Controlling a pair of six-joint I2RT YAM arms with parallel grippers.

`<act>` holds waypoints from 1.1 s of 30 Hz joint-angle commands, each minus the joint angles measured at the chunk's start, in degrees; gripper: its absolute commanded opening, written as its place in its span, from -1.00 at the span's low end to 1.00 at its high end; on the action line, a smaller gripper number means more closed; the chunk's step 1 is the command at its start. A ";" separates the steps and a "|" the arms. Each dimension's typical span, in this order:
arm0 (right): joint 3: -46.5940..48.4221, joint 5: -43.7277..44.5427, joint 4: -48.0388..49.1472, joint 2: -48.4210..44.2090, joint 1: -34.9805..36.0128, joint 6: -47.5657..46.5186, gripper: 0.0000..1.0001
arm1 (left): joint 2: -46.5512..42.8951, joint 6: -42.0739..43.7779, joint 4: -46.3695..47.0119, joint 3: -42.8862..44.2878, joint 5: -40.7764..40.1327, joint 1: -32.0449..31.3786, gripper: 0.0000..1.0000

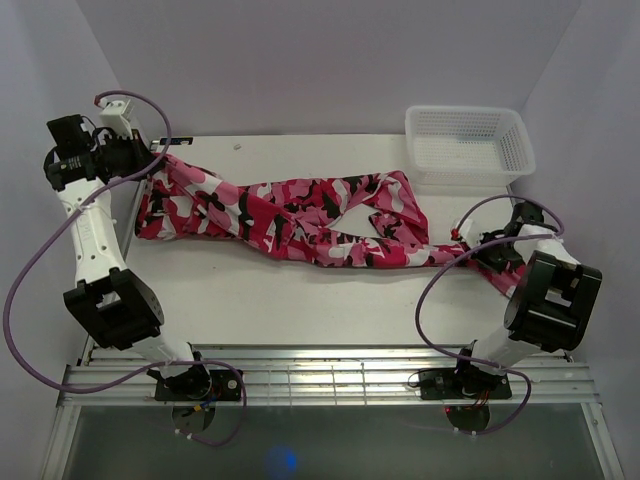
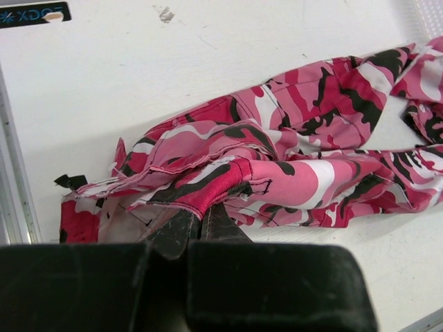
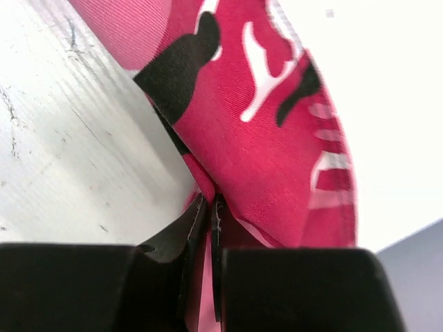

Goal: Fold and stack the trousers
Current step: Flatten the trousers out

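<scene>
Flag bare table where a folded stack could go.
Free: the wide near strip of table between the trousers and the front rail; a far strip behind them, left of the mesh basket. Crowded: the middle band, trousers stretched between left gripper and right gripper.

The trousers (image 1: 290,215) are showing a camouflage print of pink, red, white and black patches across the middle of the frame. The basket (image 1: 468,150) in the upper right is looking white, with a grid of tiny holes. The table (image 1: 300,300) is looking plain white. The left arm (image 1: 92,232) and right arm (image 1: 545,295) are showing white and black parts, and purple cables (image 1: 418,303) are looping around the lower corners.
</scene>
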 commanded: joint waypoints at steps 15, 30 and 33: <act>16.90 4.97 -24.70 4.11 -5.43 -11.57 -0.84 | 5.06 -11.05 -16.09 7.04 -16.54 1.39 -1.00; 24.13 4.44 -18.12 12.85 -3.76 2.41 0.60 | 24.57 -8.06 -22.25 16.70 -2.49 1.74 -0.01; 21.24 4.35 -19.08 9.24 -3.85 -0.32 0.96 | 24.41 -4.99 -24.09 16.71 -2.05 1.74 0.13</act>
